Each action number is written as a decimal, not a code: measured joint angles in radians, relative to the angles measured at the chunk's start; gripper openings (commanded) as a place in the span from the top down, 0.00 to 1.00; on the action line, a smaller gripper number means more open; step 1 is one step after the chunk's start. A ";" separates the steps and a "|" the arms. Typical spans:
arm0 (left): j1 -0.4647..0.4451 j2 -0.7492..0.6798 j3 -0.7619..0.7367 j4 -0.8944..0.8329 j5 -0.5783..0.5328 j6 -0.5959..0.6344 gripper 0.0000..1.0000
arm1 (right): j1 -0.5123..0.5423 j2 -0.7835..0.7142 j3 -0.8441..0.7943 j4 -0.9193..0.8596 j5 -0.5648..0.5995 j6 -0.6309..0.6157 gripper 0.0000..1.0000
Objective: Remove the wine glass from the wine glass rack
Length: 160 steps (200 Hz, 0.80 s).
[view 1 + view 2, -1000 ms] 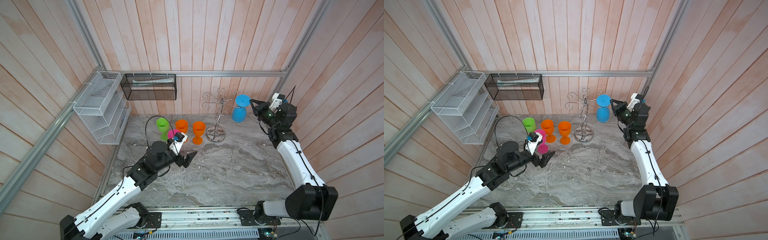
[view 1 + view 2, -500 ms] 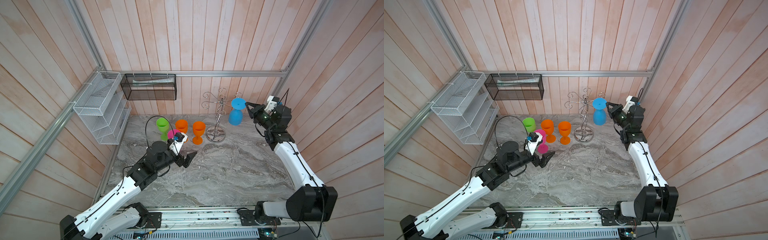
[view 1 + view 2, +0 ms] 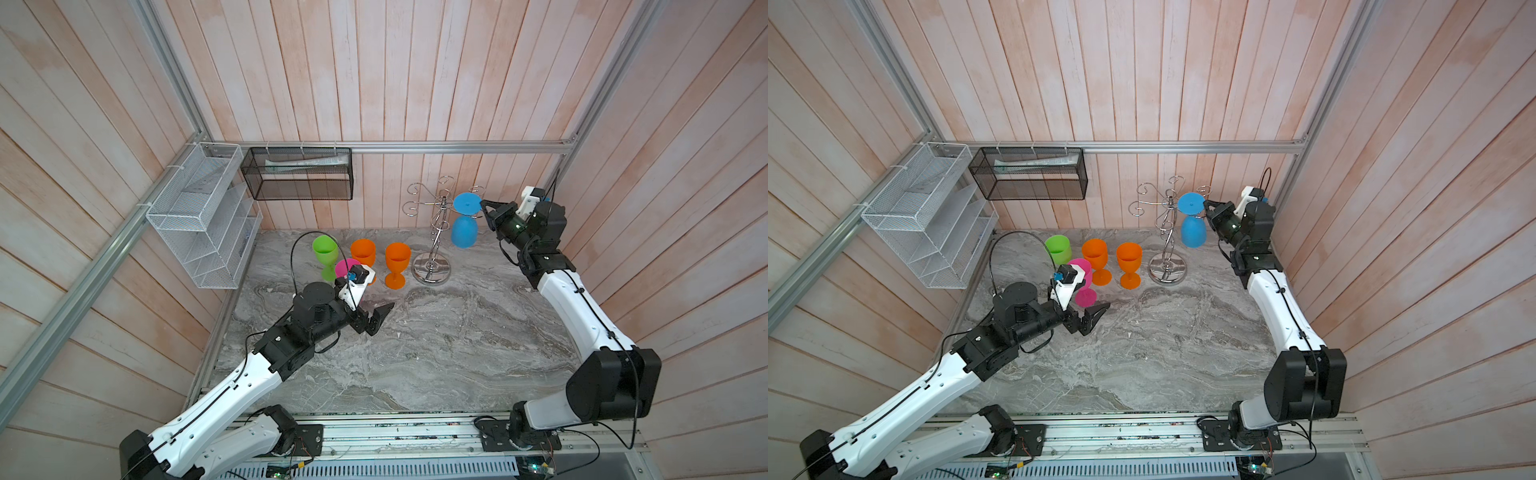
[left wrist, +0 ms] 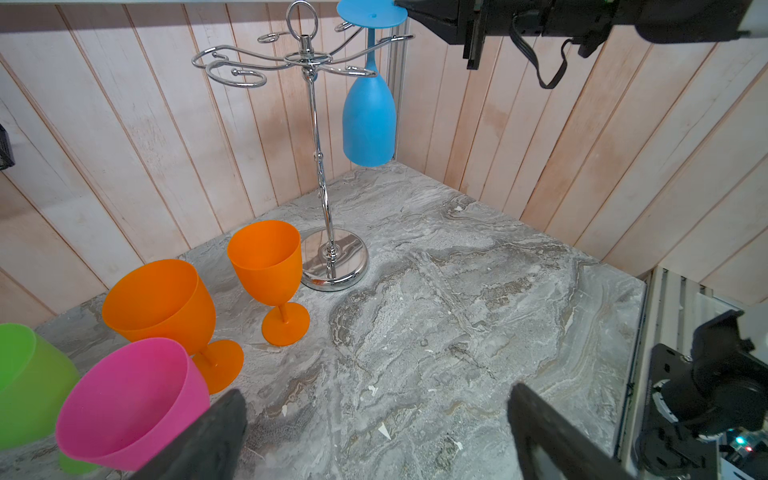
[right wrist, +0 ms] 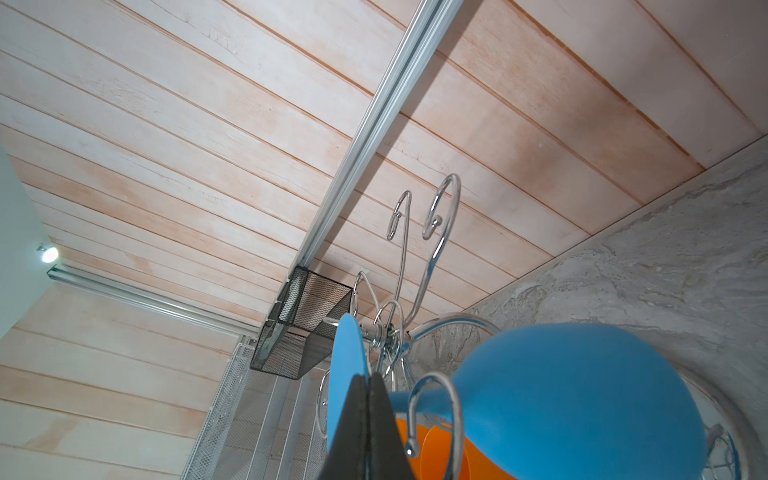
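Wine glass: blue, hanging bowl-down at the right side of the wine glass rack, near its top and well clear of the table. Its stem runs beside 1 curled arm. Whether the foot rests on the wire cannot be told.
Rack stance: chrome, upright, with its round mirrored base on the marble close to the back wall.
Surface: grey veined marble tabletop with small white flecks scattered on it.
Room: pale wooden plank walls on 3 sides, with aluminium rails. A white mesh basket hangs on the left wall and a black mesh basket on the back wall.
Other glasses: a green glass, a pink glass and 2 orange glasses stand upright in a cluster left of the rack's base.
Right arm: rises from the front rail, elbow bent, wrist level with the rack's top. The right gripper points left at the glass's foot.
Right jaws: clenched on the rim of the blue foot, both fingers pressed flat against the thin disc.
Left arm: stretched low from the front-left corner, forearm over the marble. The left gripper sits just in front of the pink glass.
Left jaws: released, spread wide above bare marble.
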 measured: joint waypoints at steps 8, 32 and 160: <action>0.000 0.000 0.000 0.000 0.000 0.000 0.01 | -0.001 0.004 0.011 -0.001 0.006 -0.002 1.00; 0.000 0.000 0.000 0.000 0.000 0.000 0.01 | -0.014 0.010 0.025 0.006 0.013 -0.002 1.00; 0.000 0.008 0.000 0.000 0.000 0.000 0.01 | -0.195 -0.178 -0.202 0.030 0.021 0.010 1.00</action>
